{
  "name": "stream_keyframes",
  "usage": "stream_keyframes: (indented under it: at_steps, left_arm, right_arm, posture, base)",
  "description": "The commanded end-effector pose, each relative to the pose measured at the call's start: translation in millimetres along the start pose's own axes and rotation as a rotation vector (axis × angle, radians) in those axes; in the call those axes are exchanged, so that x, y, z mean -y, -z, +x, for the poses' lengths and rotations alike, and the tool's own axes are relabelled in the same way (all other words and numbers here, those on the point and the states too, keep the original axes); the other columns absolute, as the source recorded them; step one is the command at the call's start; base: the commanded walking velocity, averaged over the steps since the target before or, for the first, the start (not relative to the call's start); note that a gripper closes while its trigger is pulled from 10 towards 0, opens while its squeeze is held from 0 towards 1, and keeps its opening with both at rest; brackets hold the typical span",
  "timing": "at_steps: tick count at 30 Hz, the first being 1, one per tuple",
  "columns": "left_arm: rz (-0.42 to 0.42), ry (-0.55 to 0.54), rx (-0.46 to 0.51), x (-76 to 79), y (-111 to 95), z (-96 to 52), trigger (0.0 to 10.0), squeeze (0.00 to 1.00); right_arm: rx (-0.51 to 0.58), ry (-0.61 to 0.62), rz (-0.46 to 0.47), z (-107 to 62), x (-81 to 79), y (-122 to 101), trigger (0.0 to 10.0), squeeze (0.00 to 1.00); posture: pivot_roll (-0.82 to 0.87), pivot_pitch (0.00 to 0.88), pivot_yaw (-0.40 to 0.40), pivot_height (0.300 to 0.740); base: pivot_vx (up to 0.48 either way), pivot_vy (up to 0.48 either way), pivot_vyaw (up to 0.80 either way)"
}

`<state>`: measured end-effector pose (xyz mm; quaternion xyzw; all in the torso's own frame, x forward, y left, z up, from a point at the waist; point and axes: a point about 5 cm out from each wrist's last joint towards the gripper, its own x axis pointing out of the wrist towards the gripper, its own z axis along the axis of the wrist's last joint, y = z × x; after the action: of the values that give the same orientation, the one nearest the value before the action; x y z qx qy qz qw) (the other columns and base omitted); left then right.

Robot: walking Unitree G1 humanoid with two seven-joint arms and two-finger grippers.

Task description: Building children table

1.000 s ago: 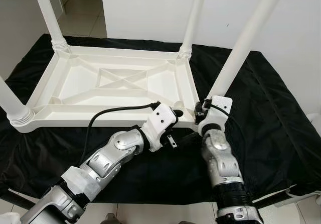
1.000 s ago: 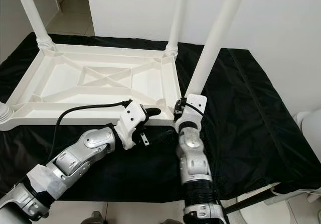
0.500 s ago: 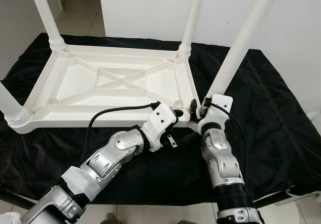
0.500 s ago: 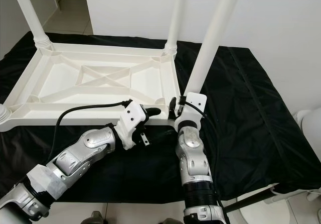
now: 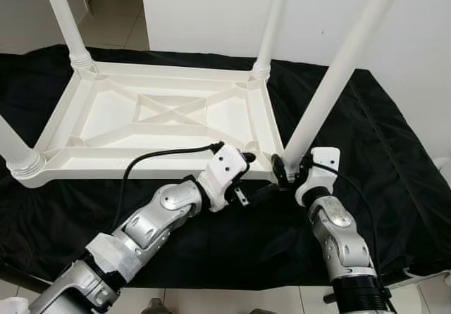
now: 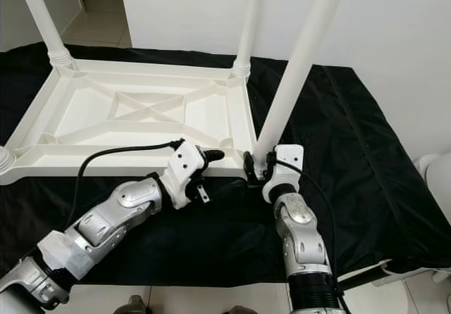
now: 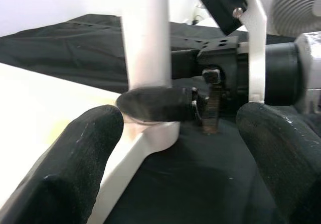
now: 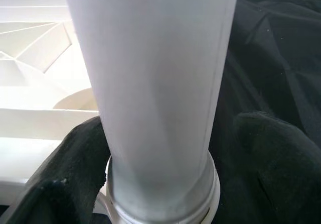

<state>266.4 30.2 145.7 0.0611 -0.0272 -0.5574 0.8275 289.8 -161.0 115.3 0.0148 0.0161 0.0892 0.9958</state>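
Four legs: three we count seated in the upturned tabletop (image 5: 162, 117); the fourth leg (image 5: 331, 82), between our right jaws (image 5: 285, 175) open around its base, we judge not yet fully home. Left jaws (image 5: 243, 177) apart, facing that corner socket.

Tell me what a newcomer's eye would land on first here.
A white table lies upside down on a black cloth, its legs pointing up. At its near right corner, the right hand is open around the base of the tilted fourth leg. The left hand sits open just beside that corner.
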Motion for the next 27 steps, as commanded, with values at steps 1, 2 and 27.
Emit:
stream_keyframes:
  at_steps: [1,2,27]
  left_arm:
    - [0.014,0.270,-0.009,14.2,0.0,-0.3,10.0,0.00]
    - [0.016,0.270,-0.008,13.5,-0.4,0.2,10.0,0.00]
    - [0.020,0.240,-0.008,8.6,-3.4,-2.3,10.0,0.00]
  right_arm:
    - [-0.002,-0.026,-0.012,0.2,1.9,1.2,10.0,0.00]
    - [0.002,-0.103,-0.057,3.5,5.4,-0.4,10.0,0.00]
    - [-0.069,-0.405,-0.148,36.6,12.3,5.7,0.0,0.00]
  posture:
    - [0.01,0.000,-0.068,0.740]
    - [0.02,0.000,-0.066,0.740]
    - [0.04,0.000,-0.065,0.740]
  base:
    - [0.000,0.000,0.00]
    - [0.000,0.000,0.00]
    - [0.000,0.000,0.00]
